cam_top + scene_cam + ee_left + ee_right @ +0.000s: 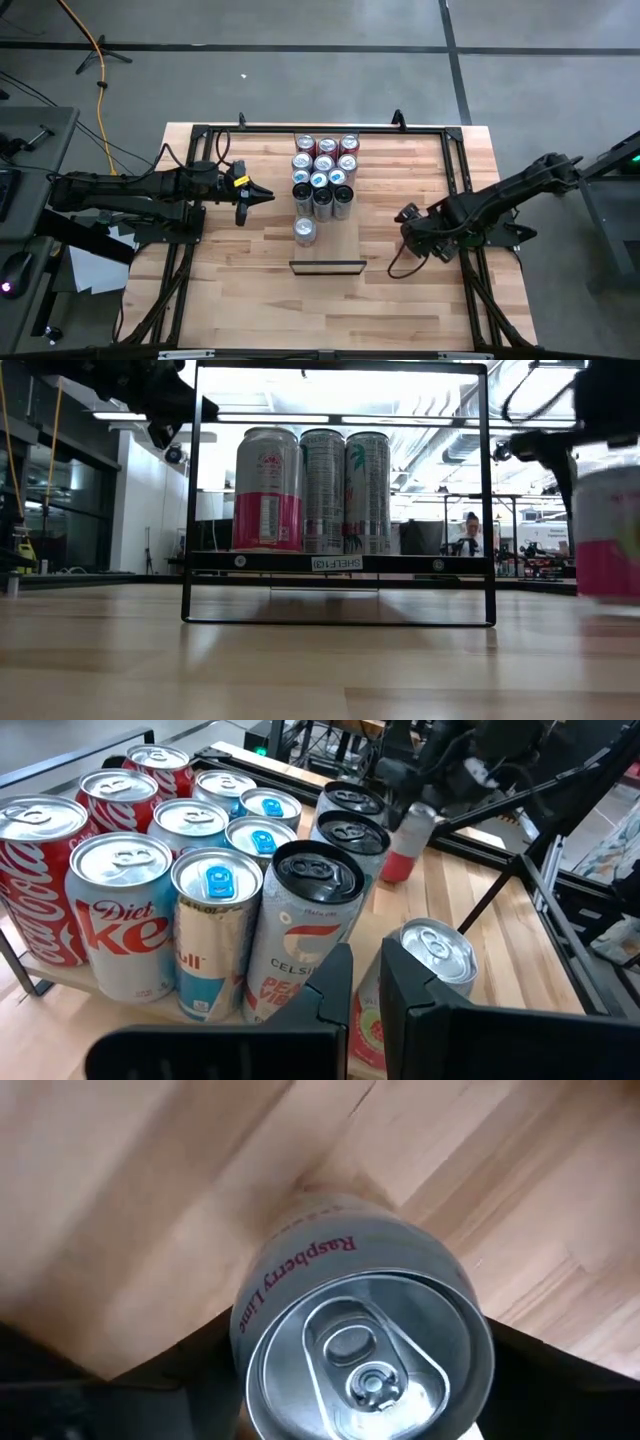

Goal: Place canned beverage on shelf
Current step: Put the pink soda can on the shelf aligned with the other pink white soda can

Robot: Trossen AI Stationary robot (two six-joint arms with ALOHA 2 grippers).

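On the striped wooden table (240, 270) a light wood shelf (350, 235) lies inside a black frame (456, 160), carrying a tight cluster of upright cans (324, 172): red cola cans at the far end, silver and pale blue ones in the middle, and dark-topped cans nearest the open end. One more silver-topped can (304, 230) stands alone on the shelf, just in front of the cluster and behind the low black label stand (327, 266). The left end effector (262, 194) hovers beside the cluster on its left side, its fingers pressed together and holding nothing. The right end effector (408, 226) is over the bare table to the right of the shelf, well apart from the cluster. In the right wrist view its dark fingers (150, 1370) stand on either side of a pink-and-silver can lettered Raspberry Lime (365, 1345), which they hold upright just off the table.
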